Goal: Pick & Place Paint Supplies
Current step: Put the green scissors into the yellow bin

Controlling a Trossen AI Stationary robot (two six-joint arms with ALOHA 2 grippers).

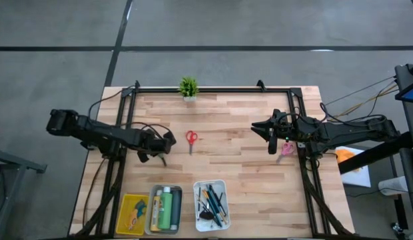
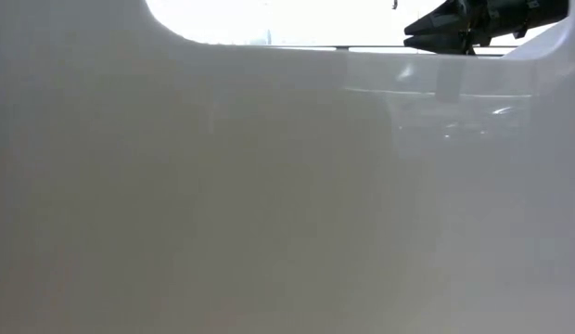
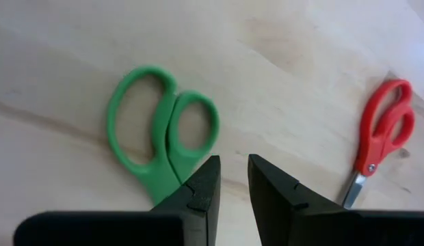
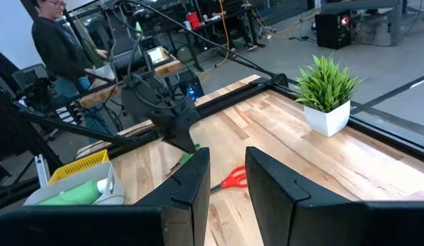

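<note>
The wooden counter (image 1: pixel 240 167) carries three trays at its near edge: a grey tray (image 1: pixel 164 209) with green and yellow paint bottles (image 1: pixel 168 208), a white tray (image 1: pixel 211 204) of dark brushes (image 1: pixel 213 200), and a yellow tray (image 1: pixel 133 213). Red-handled scissors (image 1: pixel 191 139) lie flat mid-counter. Green-handled scissors (image 3: pixel 161 140) lie flat just under the left gripper (image 3: pixel 232 181), fingers slightly apart, holding nothing. Pink-handled scissors (image 1: pixel 286 149) lie beneath the right gripper (image 4: pixel 226 174), fingers also apart and empty.
</note>
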